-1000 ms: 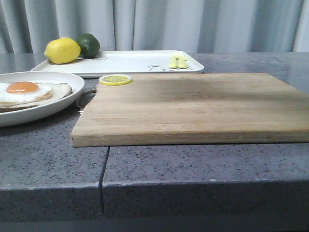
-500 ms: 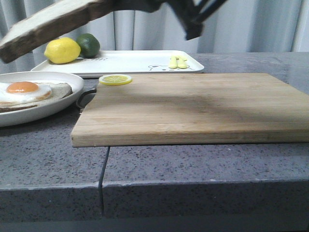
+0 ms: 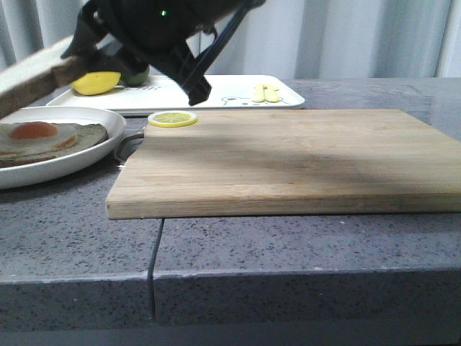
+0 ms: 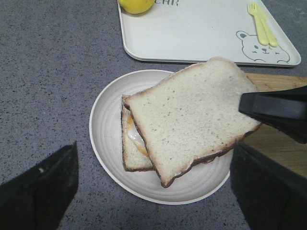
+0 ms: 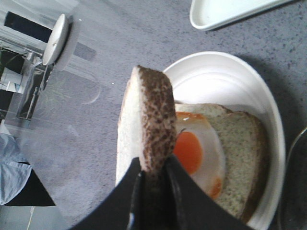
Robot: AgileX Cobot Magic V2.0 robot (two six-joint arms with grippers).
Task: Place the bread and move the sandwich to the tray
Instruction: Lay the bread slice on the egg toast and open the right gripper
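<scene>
While the wooden cutting board (image 3: 288, 155) holds a lemon slice beside the round plate (image 3: 79, 160), the tray (image 4: 201, 33) sits just behind that plate, carrying a lemon (image 4: 136, 5) and a small yellow fork (image 4: 261, 24). Above the plate, the right gripper (image 5: 152, 173) clamps the bread (image 4: 189, 115) by its crust edge, tilted over the sandwich (image 5: 225, 158) and its fried egg (image 5: 194, 151). The left gripper (image 4: 153, 191) is wide open.

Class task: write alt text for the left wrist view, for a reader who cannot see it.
A gripper holds a thick bread slice above the egg-topped slice on a round white plate. Beyond lies a white bear-print tray with a lemon.
</scene>
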